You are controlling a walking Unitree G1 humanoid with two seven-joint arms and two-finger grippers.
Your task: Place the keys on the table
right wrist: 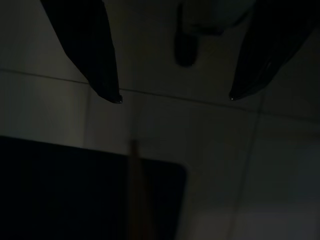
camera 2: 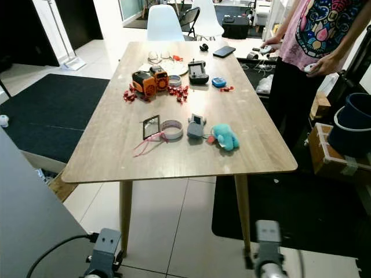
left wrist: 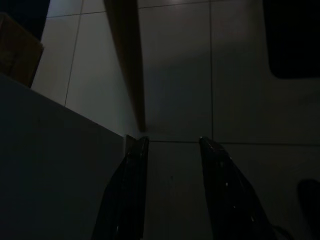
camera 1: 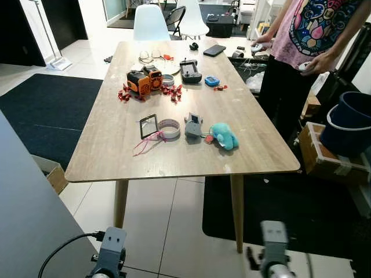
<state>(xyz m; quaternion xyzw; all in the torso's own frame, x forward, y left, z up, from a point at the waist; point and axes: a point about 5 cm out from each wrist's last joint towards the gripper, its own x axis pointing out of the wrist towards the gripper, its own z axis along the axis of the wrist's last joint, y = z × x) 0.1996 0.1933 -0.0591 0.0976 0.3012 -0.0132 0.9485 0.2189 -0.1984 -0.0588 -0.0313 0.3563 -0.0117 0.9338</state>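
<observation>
The keys (camera 1: 193, 125), joined to a teal plush charm (camera 1: 224, 136), lie on the wooden table (camera 1: 116, 156) near its front edge, right of centre. Both my arms hang low in front of the table, well below its top. In the left wrist view my left gripper (left wrist: 172, 142) is open over the pale floor tiles, close to a table leg (left wrist: 127, 65), with nothing between its fingers. In the right wrist view my right gripper (right wrist: 175, 98) is wide open above the tiles and the edge of a dark rug (right wrist: 75, 190), also holding nothing.
Also on the table are a small mirror (camera 1: 148, 125), a tape roll (camera 1: 169, 128), an orange device (camera 1: 144, 80), red clips, a controller (camera 1: 190, 72) and a phone (camera 1: 214, 50). A person (camera 1: 301, 46) stands at the table's right side. Boxes and a bin (camera 1: 345, 124) stand at the right, white chairs at the far end.
</observation>
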